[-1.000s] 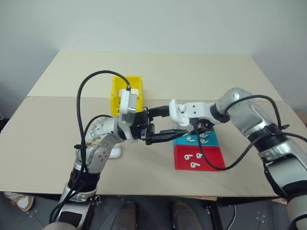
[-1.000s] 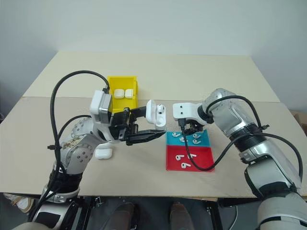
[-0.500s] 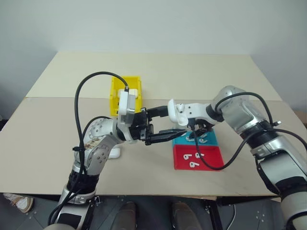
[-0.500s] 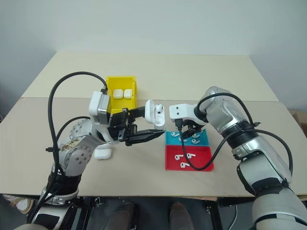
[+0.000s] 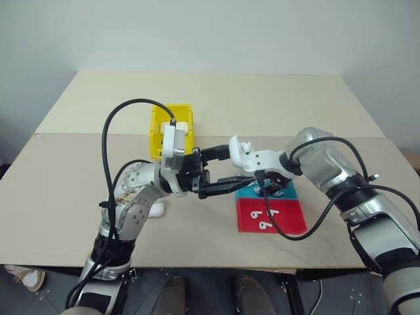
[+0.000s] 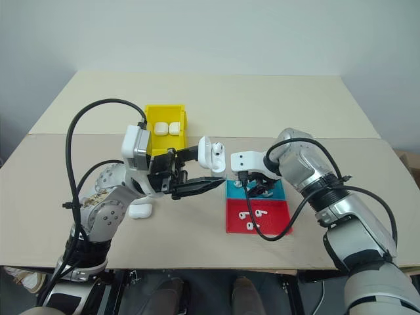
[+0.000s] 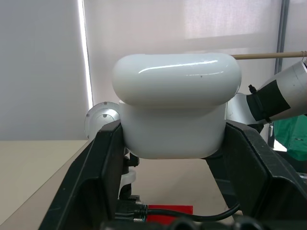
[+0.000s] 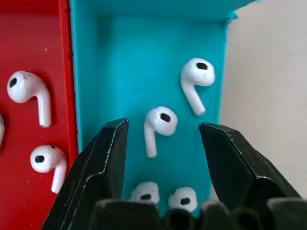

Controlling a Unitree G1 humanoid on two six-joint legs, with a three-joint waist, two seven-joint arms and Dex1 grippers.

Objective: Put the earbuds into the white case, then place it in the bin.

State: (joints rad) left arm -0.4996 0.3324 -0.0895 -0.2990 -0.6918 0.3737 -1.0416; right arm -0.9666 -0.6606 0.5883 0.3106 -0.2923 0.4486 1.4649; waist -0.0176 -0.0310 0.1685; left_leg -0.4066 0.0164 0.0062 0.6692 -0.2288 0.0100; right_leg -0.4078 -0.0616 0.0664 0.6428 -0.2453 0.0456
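Observation:
My left gripper [image 7: 173,129] is shut on the white case [image 7: 175,103], held in the air with its lid flipped open [image 6: 211,154]. My right gripper [image 8: 163,125] points down into the blue tray [image 8: 120,57], open. One of the earbuds [image 8: 165,117] lies between its fingers, touching neither. Another earbud [image 8: 196,72] lies beyond it in the blue tray, and two more [image 8: 144,191] lie near the finger bases. The red tray [image 8: 29,28] holds more earbuds [image 8: 26,86]. The yellow bin [image 6: 166,113] stands behind my left arm.
Two closed white cases [image 6: 168,129] lie inside the bin. Another closed case [image 6: 141,210] rests on the table beside my left forearm. The red tray [image 6: 279,216] adjoins the blue tray [image 6: 279,193] on the near side. Black cables loop over both arms.
My right gripper has sunk a little into the blue tray and its wrist has turned, with the elbow swinging inward. The left gripper and the case stayed still.

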